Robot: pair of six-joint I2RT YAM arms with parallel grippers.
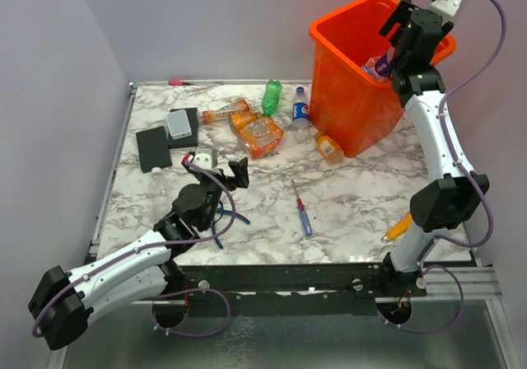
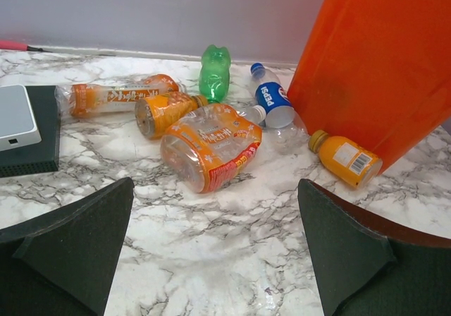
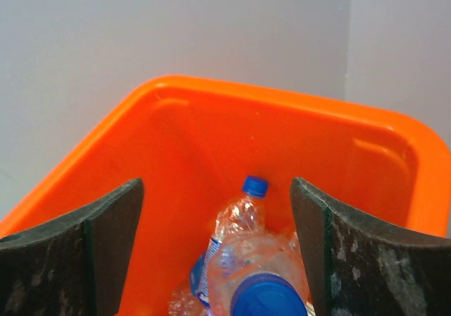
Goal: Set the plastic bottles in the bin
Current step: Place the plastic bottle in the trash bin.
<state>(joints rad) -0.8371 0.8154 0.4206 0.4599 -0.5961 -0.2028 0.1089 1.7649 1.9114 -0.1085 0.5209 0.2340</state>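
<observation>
— Inside the bin [image 3: 211,118], clear crinkled bottles [image 3: 243,221] are seen beneath the right gripper [image 3: 217,210], jaws spread (nothing pinched).
— More bottles [image 2: 211,147] are scattered on the marble table [image 2: 211,274] beside its smooth orange wall, before the wide-open left gripper [image 2: 215,189]. Round, slick plastic could be nudged rolling, or squeezed out of a grip.
</observation>
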